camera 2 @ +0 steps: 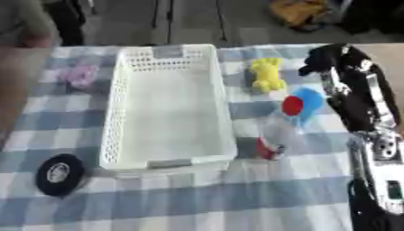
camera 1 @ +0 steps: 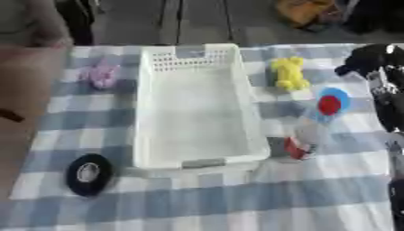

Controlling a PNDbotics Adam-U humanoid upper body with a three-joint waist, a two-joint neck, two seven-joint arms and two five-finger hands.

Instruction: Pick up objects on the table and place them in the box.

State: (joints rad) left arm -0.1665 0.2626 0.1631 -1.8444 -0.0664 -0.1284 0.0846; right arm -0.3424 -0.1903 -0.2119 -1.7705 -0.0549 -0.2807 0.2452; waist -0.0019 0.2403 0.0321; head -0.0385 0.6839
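Nearest to the camera lies a black round roll of tape [camera 1: 88, 174] with a pale centre, flat on the blue and white checked tablecloth [camera 1: 236, 203], just beside the near left corner of the white perforated plastic box [camera 1: 197, 108]. I think it is stiff and quite light, and the rim or the centre hole would give a good hold.

Nothing lies inside the box, so all the objects are outside it. On its right side, near the front corner, there is a clear plastic bottle [camera 2: 282, 131] standing upright with a red and white label near the bottom; a red round piece [camera 2: 302, 103] sits at its top, maybe the cap, I cannot say for sure. The bottle looks light, smooth and rather slippery, and it may tip over; taking it around the middle seems safest. Farther back on the right is a yellow soft toy [camera 2: 267, 74], probably light and easy to squeeze anywhere. On the far left side is a small pink soft thing [camera 1: 103, 74], well apart from the rest.

Over the table's right side, the black right hand [camera 2: 328, 58] is near the yellow toy but not touching it. Whether its fingers are apart or together, I cannot tell. No left hand is visible.
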